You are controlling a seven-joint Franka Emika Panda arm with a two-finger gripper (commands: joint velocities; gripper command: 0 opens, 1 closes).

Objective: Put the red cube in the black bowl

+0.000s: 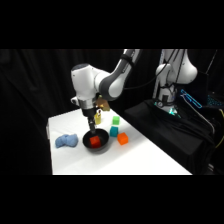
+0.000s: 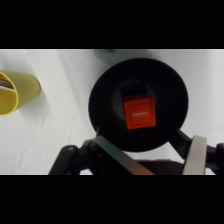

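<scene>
White surface (image 1: 135, 160) under black drapes: red cube (image 2: 138, 113) sits inside the black bowl (image 2: 102, 107), and the end effector (image 2: 147, 157) hovers right above, fingers (image 2: 196, 155) spread wide, gripping nothing.

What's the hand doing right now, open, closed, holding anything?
Hand: open and holding nothing; the red cube lies free inside the black bowl, with the fingers spread above the bowl.

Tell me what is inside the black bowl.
The black bowl holds the red cube, resting on its floor near the middle, nothing else visible inside. The gripper hangs open above and covers the bowl's near rim in the wrist view.
</scene>
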